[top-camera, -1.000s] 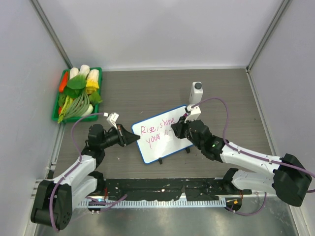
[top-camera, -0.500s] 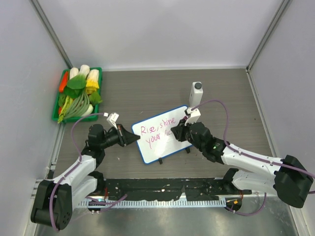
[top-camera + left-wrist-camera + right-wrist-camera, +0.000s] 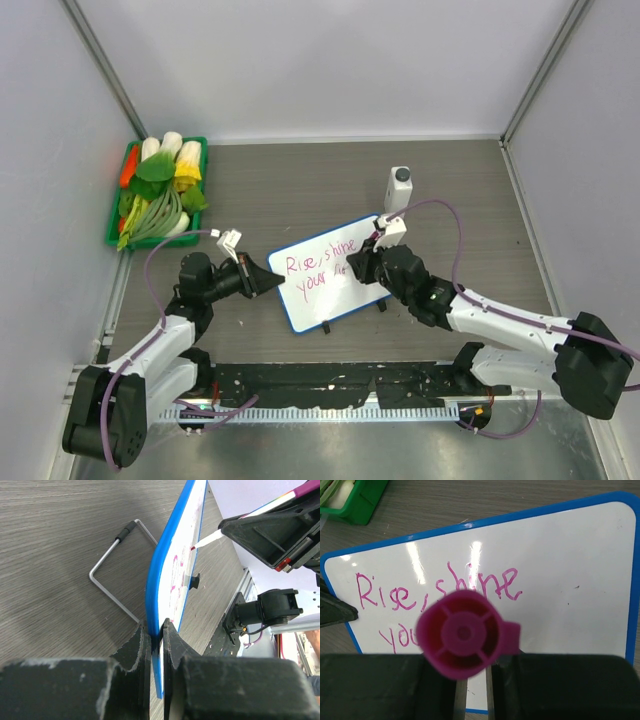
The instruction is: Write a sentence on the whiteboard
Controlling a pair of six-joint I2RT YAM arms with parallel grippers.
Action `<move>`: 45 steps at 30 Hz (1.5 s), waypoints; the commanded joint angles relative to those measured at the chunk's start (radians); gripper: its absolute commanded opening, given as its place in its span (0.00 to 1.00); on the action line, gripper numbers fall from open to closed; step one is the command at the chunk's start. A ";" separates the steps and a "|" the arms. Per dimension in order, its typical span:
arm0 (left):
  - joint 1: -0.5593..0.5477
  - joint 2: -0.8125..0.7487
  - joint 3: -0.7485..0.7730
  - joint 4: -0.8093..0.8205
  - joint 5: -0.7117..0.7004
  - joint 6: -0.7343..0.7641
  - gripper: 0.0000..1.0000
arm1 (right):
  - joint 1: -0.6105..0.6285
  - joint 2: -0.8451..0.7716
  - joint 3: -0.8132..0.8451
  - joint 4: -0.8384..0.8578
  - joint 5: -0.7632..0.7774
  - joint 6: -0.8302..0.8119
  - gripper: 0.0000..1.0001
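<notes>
**Item: whiteboard** (image 3: 325, 308). You had one, small, flat, white and rectangular, with a thin blue rim, rounded corners and two black clip feet at its near edge. It sat mid-table, turned so its right end lay farther than its left.

**Item: sentence** (image 3: 318, 262). You had pink handwriting in two lines, "Rise, shine" above "your". The second line's end was unclear.

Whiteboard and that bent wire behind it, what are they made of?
The whiteboard looks like a glossy coated panel, since lights glare off it; its blue rim looks like smooth plastic. The bent wire looks like bare metal, grey and shiny.
</notes>
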 commanded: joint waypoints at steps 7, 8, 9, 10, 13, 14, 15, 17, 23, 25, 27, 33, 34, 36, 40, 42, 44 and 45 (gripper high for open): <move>0.008 -0.010 -0.006 0.019 -0.054 0.076 0.00 | -0.011 0.021 0.047 0.011 0.056 -0.026 0.01; 0.006 -0.009 -0.006 0.019 -0.054 0.076 0.00 | -0.009 0.021 0.043 0.003 0.056 -0.026 0.01; 0.006 -0.009 -0.006 0.019 -0.054 0.076 0.00 | -0.009 0.015 0.036 0.000 0.055 -0.024 0.02; 0.008 -0.009 -0.006 0.019 -0.054 0.076 0.00 | -0.011 0.012 0.030 -0.006 0.055 -0.021 0.01; 0.008 -0.009 -0.006 0.019 -0.054 0.075 0.00 | -0.009 -0.008 0.012 -0.014 0.050 -0.017 0.01; 0.008 -0.010 -0.006 0.019 -0.054 0.074 0.00 | -0.009 -0.011 0.004 -0.018 0.049 -0.015 0.01; 0.008 -0.010 -0.006 0.019 -0.054 0.076 0.00 | -0.011 -0.017 -0.005 -0.021 0.045 -0.012 0.01; 0.008 -0.010 -0.006 0.019 -0.054 0.076 0.00 | -0.009 -0.023 -0.016 -0.028 0.041 -0.007 0.01; 0.008 -0.010 -0.006 0.019 -0.056 0.074 0.00 | -0.011 -0.040 -0.045 -0.035 0.030 0.008 0.01; 0.008 -0.010 -0.006 0.019 -0.056 0.076 0.00 | -0.009 -0.043 -0.051 -0.038 0.026 0.011 0.01; 0.008 -0.010 -0.006 0.019 -0.056 0.076 0.00 | -0.009 -0.043 -0.054 -0.040 0.019 0.016 0.01; 0.008 -0.007 -0.006 0.019 -0.057 0.075 0.00 | -0.007 -0.045 -0.066 -0.044 -0.008 0.025 0.01; 0.008 -0.007 -0.006 0.019 -0.057 0.076 0.00 | -0.009 -0.043 -0.066 -0.046 -0.014 0.026 0.01; 0.008 -0.007 -0.006 0.019 -0.057 0.073 0.00 | -0.009 -0.042 -0.068 -0.047 -0.020 0.026 0.01; 0.008 -0.009 -0.006 0.021 -0.057 0.074 0.00 | -0.006 -0.042 -0.074 -0.037 -0.040 0.036 0.01; 0.008 -0.009 -0.006 0.021 -0.057 0.074 0.00 | -0.009 -0.037 -0.077 -0.021 -0.056 0.042 0.01; 0.008 -0.010 -0.007 0.019 -0.057 0.074 0.00 | -0.009 -0.032 -0.074 -0.003 -0.065 0.046 0.02; 0.008 -0.009 -0.006 0.019 -0.056 0.074 0.00 | -0.008 -0.031 -0.076 0.005 -0.068 0.051 0.01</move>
